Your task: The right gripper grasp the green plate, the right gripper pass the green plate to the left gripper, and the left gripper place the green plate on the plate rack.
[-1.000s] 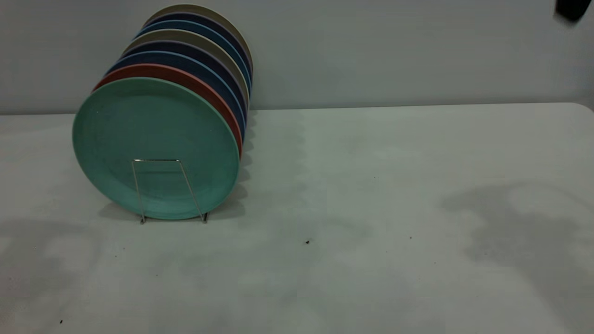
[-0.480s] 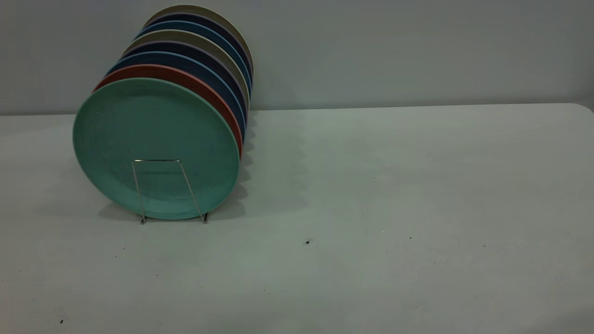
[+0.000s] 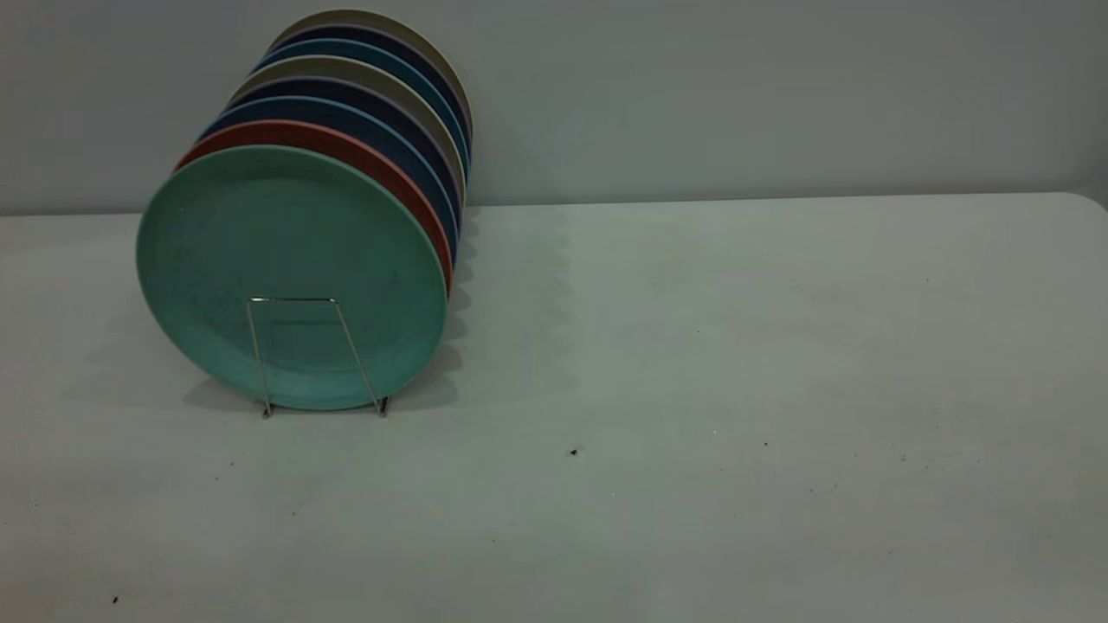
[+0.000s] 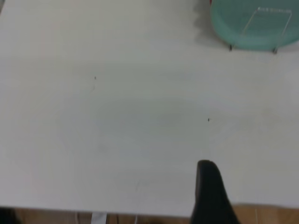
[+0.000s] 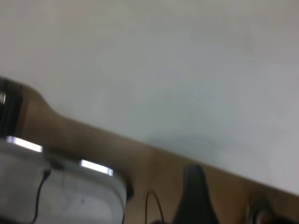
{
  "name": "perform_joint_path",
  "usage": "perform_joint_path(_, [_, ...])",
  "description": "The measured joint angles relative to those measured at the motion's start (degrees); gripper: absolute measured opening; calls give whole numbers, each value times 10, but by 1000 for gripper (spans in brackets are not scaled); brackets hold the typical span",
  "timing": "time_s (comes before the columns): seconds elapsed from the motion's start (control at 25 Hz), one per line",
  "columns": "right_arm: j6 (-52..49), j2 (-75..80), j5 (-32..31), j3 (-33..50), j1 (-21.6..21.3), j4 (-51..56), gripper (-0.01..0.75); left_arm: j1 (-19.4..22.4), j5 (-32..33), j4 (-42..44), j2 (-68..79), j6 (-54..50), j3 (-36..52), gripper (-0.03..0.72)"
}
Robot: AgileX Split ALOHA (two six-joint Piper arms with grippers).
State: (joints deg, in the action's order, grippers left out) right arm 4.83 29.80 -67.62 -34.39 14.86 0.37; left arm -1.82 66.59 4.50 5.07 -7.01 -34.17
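The green plate (image 3: 290, 234) stands upright at the front of the plate rack (image 3: 291, 299), whose wire loop crosses its lower face, at the table's left. In the left wrist view the green plate (image 4: 233, 23) and the plate rack (image 4: 282, 30) lie far off, and my left gripper (image 4: 211, 191) shows only as one black wedge above the table's near edge. My right gripper (image 5: 194, 196) is a single dark blurred shape beyond the table's edge, over brown floor. Neither gripper appears in the exterior view, and neither touches the plate.
Behind the green plate stand a salmon plate (image 3: 381, 169), dark blue plates (image 3: 363, 117) and several more in a row. The white table (image 3: 736, 389) stretches bare to the right. A grey-white box (image 5: 60, 196) and a cable lie off the table's edge.
A black shape at the exterior view's top right corner has left the view. The arm shadows on the table at left and right have vanished. The plates have not moved.
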Motion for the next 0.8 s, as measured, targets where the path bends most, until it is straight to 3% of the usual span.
perform_joint_path(0.36, [0, -180, 25, 72, 0, 10, 579, 0, 3, -1, -64, 15, 29, 487])
perform_joint_path(0.8, [1, -202, 27, 73, 0, 17, 579, 0, -11, -45, -64, 80, 62, 487])
